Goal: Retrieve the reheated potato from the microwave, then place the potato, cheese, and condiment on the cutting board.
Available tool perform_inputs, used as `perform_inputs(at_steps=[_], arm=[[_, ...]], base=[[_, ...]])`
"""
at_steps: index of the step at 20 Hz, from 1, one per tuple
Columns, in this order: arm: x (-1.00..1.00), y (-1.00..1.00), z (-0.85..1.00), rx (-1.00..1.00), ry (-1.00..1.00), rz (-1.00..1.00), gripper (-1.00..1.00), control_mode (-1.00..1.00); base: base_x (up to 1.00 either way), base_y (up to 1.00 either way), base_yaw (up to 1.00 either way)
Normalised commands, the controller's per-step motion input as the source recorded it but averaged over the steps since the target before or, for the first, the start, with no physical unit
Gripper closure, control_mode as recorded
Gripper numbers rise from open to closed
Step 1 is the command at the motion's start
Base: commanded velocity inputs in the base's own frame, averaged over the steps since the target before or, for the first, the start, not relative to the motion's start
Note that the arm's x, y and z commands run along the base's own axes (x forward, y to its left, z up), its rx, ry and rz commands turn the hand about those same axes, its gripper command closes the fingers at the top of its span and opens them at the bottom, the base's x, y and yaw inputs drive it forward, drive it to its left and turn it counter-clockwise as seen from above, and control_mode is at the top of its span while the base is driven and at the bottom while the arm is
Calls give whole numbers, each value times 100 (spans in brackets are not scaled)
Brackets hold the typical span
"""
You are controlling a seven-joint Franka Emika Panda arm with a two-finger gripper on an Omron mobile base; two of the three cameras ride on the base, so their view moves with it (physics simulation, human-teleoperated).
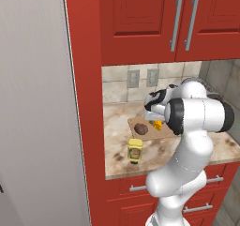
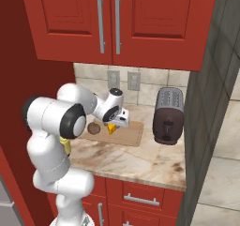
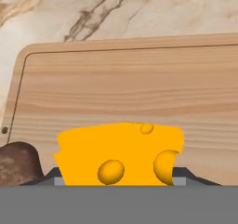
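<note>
The hand (image 2: 114,123) hangs over the cutting board (image 2: 130,135) with the cheese (image 3: 120,153) clamped between its partly closed fingers. The potato (image 1: 140,128) lies on the board's left part, just beside the cheese. The condiment (image 1: 135,150) stands on the table (image 1: 164,150), near the front edge, apart from the board. A toaster (image 2: 168,116) stands to the board's right.

No legible text anywhere; condiment (image 1: 135,151) label too blurred to read.
</note>
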Motion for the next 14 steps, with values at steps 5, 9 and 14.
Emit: perform_inputs(at_steps=[5, 9, 14], arm=[[11, 0, -19, 1, 4, 0, 100, -100], [12, 0, -19, 1, 0, 0, 100, -100], [12, 0, -19, 0, 0, 0, 100, -100]], base=[[0, 0, 0], [0, 0, 0], [0, 0, 0]])
